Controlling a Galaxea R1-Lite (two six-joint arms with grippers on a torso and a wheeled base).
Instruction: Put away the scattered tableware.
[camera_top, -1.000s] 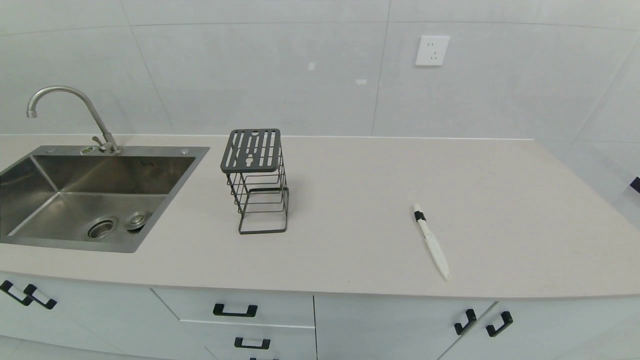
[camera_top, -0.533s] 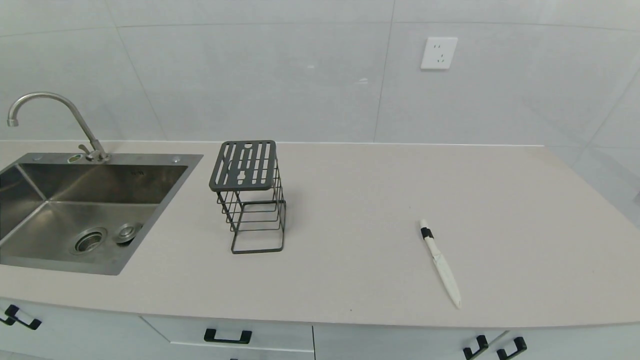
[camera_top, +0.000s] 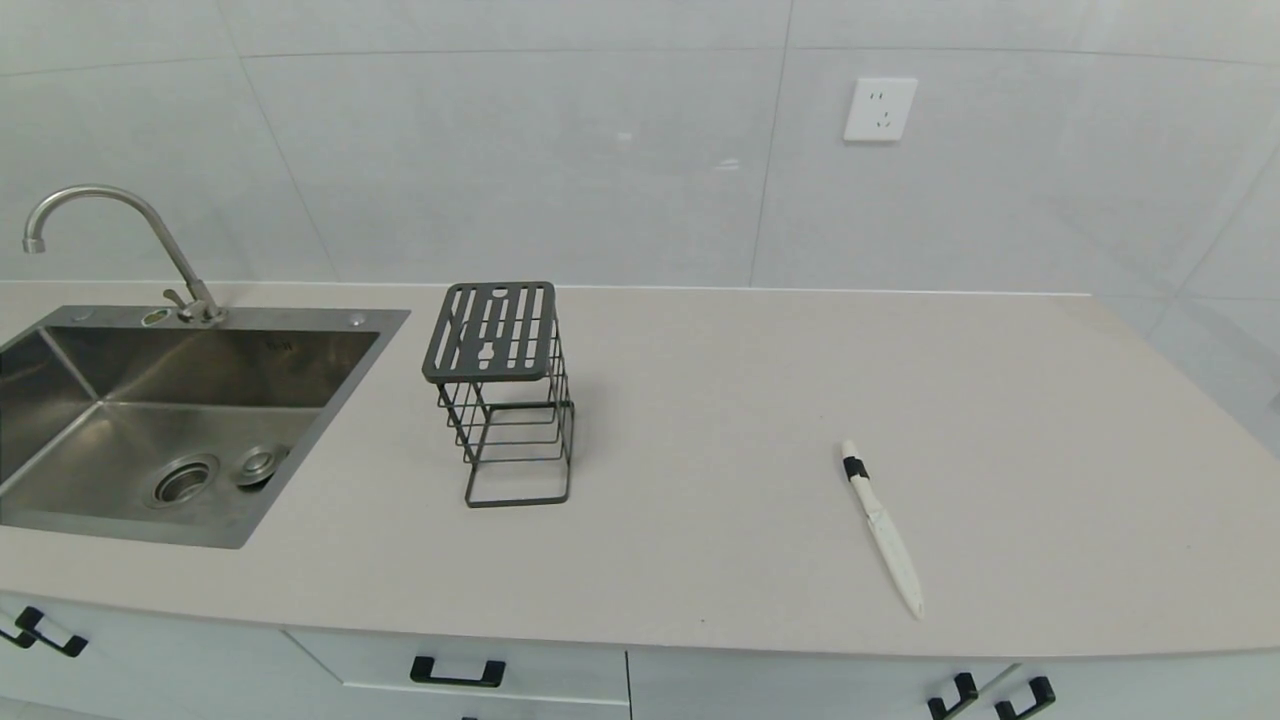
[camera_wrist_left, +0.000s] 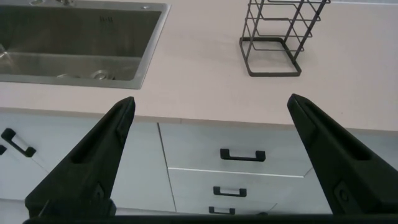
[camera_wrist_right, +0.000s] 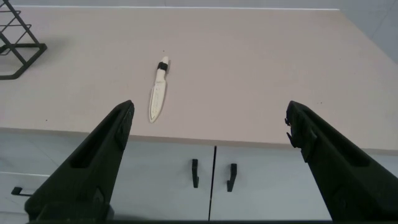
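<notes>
A: What's the room like?
B: A pale table (camera_top: 720, 420) under a grey tiled wall with a socket (camera_top: 880, 110). The sink (camera_top: 200, 355) is at its left, with a wire rack (camera_top: 505, 400) beside it.
A: And the knife (camera_top: 880, 525)?
B: It lies flat on the right, well apart from the rack. Its black-banded end points toward the wall, its tip toward the front edge.
A: The tools?
B: The left tool (camera_wrist_left: 211, 102) and right tool (camera_wrist_right: 210, 107) are both spread wide, released.

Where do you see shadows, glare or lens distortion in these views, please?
Head view: soft, even light; the slotted wire rack throws a faint shadow toward the knife, glints sit on the wall tiles, the countertop bows along its front edge. Left wrist view: the sink shows a sheen.
</notes>
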